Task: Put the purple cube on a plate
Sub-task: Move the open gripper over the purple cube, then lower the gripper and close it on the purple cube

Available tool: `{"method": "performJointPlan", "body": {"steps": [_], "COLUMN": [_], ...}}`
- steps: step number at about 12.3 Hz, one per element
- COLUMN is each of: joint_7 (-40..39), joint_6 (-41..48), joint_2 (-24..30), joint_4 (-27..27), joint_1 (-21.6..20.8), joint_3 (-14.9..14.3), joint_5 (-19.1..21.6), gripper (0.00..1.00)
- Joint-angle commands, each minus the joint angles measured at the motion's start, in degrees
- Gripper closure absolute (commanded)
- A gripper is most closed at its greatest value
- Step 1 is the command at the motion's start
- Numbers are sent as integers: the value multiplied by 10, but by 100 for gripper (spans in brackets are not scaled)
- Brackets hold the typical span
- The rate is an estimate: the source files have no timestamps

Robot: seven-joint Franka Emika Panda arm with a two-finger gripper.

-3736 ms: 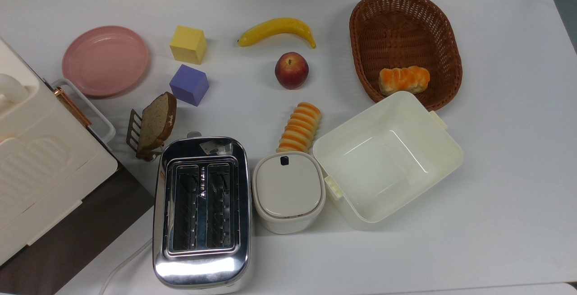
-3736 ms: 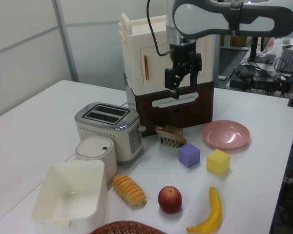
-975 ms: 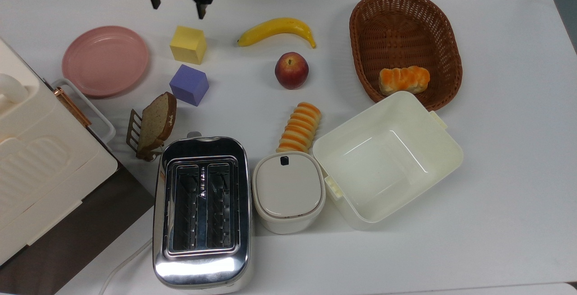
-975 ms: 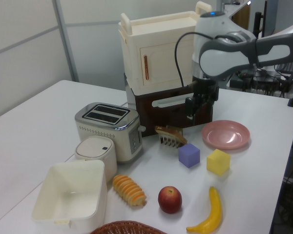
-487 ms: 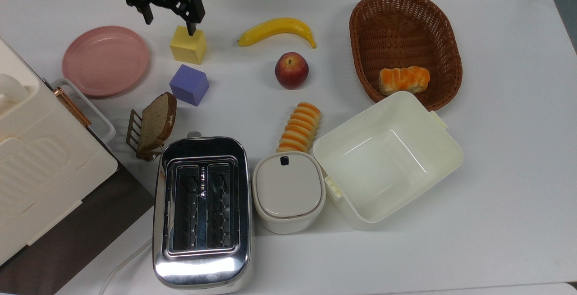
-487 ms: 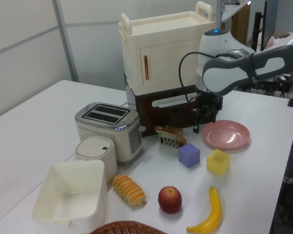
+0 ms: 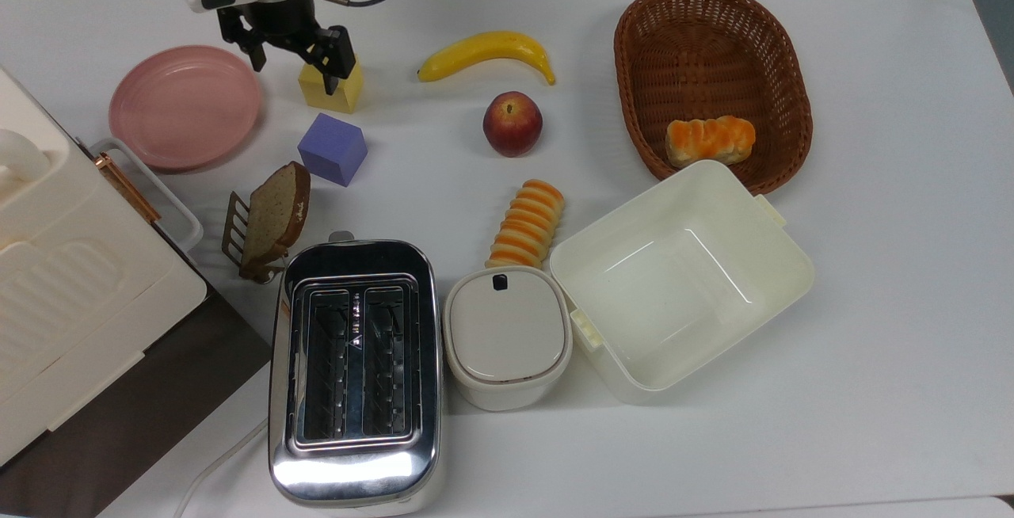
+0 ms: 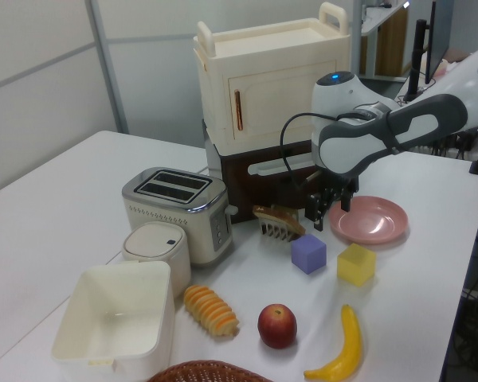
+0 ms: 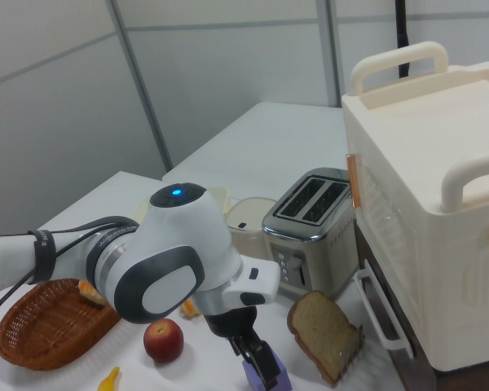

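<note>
- Claw (image 7: 295, 66) spread wide, empty, above the yellow cube (image 7: 342, 93).
- Purple cube (image 7: 333, 149) sits on the worktop (image 7: 871, 225), just right of the plate (image 7: 184, 106) in the top view.

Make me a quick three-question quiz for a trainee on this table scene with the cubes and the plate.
1. True or false: the purple cube already lies on the plate.
2. Which cube does the open claw partly cover in the top view: A yellow, B purple?
3. Fill in: the bread roll sits inside the ____.

Key: 1 false, it rests on the table. 2 A, the yellow cube. 3 basket.
</note>
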State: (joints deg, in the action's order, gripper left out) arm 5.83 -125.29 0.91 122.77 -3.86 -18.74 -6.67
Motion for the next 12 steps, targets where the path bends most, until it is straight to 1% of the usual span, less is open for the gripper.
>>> {"method": "performJointPlan", "body": {"steps": [1, 4, 5, 6, 7, 8, 9, 10, 11, 12], "joint_7": [18, 20, 19, 18, 17, 17, 19, 19, 21, 27], "joint_6": [10, 14, 11, 9, 9, 8, 7, -1, -23, -34], "joint_2": [-32, -39, -56, -60, -60, -60, -64, -68, -78, -85], "joint_4": [-45, -57, -58, -58, -58, -58, -57, -56, -55, -55], "joint_1": [-4, -3, -2, 6, 31, 64, 71, 72, 80, 100], "joint_3": [-9, -5, -2, 5, 38, 76, 90, 92, 107, 136], "joint_5": [-7, -6, -7, -10, -11, -11, -11, -11, -10, -9], "gripper": [0, 0, 0, 0, 0, 0, 0, 0, 0, 0]}}
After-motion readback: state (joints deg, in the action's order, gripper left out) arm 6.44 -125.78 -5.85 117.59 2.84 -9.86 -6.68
